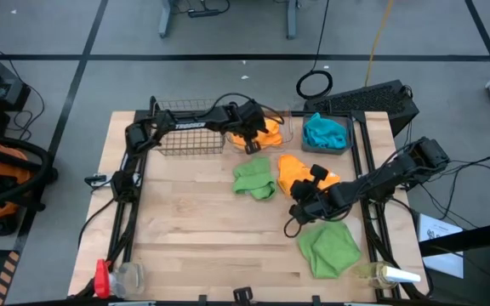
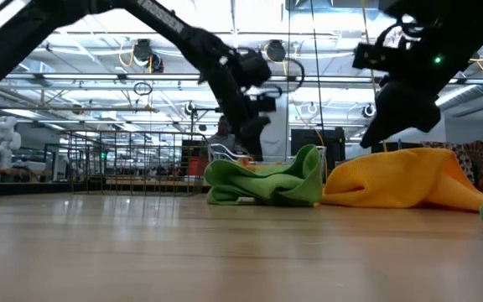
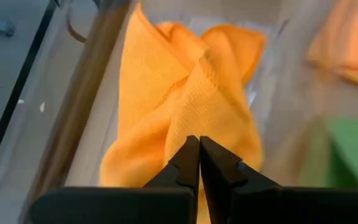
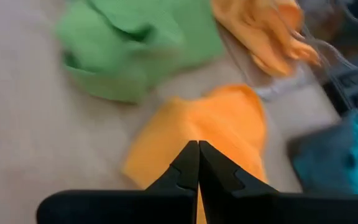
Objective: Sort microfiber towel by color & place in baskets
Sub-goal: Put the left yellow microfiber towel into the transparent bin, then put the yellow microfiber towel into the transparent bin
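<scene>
Two pairs of fingers were pressed together, tips meeting, in both wrist views. The left gripper (image 3: 199,144) sat over the orange towel in the clear tub (image 3: 185,106); whether a fold was caught between the tips cannot be told. The right gripper (image 4: 198,149) hung above the loose orange towel (image 4: 210,134), right of centre in the high view, and a thin pinch of cloth could not be confirmed there either.

Risks, as I judged them: if the left fingers held a fold, pulling away would have dragged that towel back over the clear tub's (image 1: 272,138) low wall, since the cloth already stood heaped above the rim. If the right fingers closed on nothing, or on a single edge, the loose towel (image 1: 300,173) would have stayed flat or slid out mid-lift. Its near edge lay close to the green towel at centre (image 1: 256,178), so a dragging lift could have pulled that one along.

The loose orange towel's long axis ran from the upper left towards the lower right of the high view, its narrower end pointing at the clear tub. A second green towel (image 1: 328,246) lay at lower right, a teal towel (image 1: 325,131) filled the dark grey tub (image 1: 340,149) at upper right, and the wire-mesh basket (image 1: 190,136) stood upper left of centre.
</scene>
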Robot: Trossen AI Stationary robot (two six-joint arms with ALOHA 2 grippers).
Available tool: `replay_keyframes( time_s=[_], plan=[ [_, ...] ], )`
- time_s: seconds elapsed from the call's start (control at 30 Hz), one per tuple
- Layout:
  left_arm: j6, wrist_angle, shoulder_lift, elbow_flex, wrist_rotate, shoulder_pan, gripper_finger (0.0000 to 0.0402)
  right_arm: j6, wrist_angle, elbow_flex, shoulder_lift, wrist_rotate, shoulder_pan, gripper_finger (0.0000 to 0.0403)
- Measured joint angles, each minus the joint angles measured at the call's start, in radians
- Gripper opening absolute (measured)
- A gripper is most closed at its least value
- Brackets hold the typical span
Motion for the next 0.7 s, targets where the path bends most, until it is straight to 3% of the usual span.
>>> replay_keyframes(
  time_s=[0.1,0.27,0.47,0.7],
  plan=[
    [-0.029,-0.030,-0.052,0.000,-0.001,-0.014,0.0020,-0.006,-0.041,0.000,0.000,-0.025,-0.029,0.0001],
    [-0.062,-0.058,-0.154,0.000,-0.002,-0.058,0.0020,-0.122,-0.077,0.000,-0.015,-0.162,-0.116,0.0026],
    [-0.130,-0.107,-0.236,0.001,0.062,-0.165,0.0020,-0.283,-0.090,0.000,-0.092,-0.314,-0.231,0.0101],
    [-0.141,-0.103,-0.242,-0.052,0.063,-0.324,0.0020,-0.359,-0.143,0.000,-0.265,-0.428,-0.245,0.0202]
  ],
)
